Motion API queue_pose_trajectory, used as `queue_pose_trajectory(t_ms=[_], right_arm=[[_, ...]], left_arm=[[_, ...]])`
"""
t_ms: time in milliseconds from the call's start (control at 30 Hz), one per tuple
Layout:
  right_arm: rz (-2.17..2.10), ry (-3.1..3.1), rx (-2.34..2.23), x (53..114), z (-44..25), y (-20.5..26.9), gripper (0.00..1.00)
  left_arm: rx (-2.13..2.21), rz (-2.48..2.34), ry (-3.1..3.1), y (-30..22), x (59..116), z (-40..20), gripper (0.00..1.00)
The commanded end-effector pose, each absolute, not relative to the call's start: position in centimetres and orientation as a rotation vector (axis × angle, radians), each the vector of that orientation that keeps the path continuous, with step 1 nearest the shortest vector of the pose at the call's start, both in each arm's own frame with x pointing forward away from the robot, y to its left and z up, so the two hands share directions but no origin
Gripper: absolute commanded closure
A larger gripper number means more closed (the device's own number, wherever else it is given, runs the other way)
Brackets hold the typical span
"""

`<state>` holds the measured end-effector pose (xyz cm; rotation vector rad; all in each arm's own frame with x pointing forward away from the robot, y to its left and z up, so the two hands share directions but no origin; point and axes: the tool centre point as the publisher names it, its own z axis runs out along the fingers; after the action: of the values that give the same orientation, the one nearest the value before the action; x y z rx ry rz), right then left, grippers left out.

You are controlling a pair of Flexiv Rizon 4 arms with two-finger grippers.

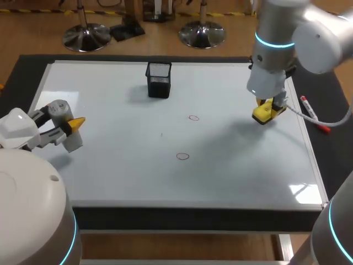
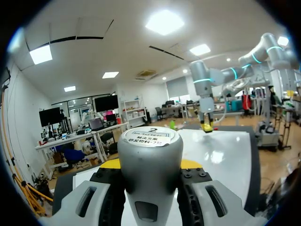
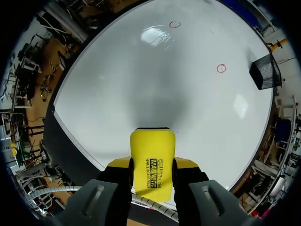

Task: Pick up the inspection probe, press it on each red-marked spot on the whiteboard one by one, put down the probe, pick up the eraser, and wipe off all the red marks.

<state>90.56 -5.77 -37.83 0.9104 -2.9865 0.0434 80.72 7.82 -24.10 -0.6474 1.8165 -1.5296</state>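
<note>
Your right gripper (image 3: 151, 165) clamps the sides of the yellow eraser (image 3: 153, 141) over the whiteboard's (image 3: 155, 80) right part; it is likely light and rigid, so a mid-body hold suits it, while your left gripper (image 2: 149, 165) grasps the smooth grey probe (image 2: 149, 148).

The whiteboard (image 1: 110, 165) is glossy white, marked with two thin red circles (image 1: 193, 117). The mesh basket (image 1: 159, 79) is black. The eraser (image 3: 153, 162) is bright yellow with black lettering, and the probe (image 2: 149, 162) is grey with a white label.
</note>
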Motion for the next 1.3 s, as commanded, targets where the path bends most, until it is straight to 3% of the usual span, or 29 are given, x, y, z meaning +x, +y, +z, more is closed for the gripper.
queue_pose_trajectory(t_ms=[33, 1067, 1300], right_arm=[[0.027, -3.007, 0.910, 90.2, -38.0, -6.3, 1.00], [0.031, -3.012, 0.893, 90.3, -37.9, -6.3, 1.00], [0.031, -3.012, 0.893, 90.3, -37.9, -6.3, 1.00]], left_arm=[[-0.649, -1.526, 1.813, 7.7, 80.8, -24.1, 1.00], [-0.649, -1.526, 1.813, 7.7, 80.8, -24.1, 1.00], [-0.536, -1.608, 1.872, 4.3, 82.4, -23.6, 1.00]])
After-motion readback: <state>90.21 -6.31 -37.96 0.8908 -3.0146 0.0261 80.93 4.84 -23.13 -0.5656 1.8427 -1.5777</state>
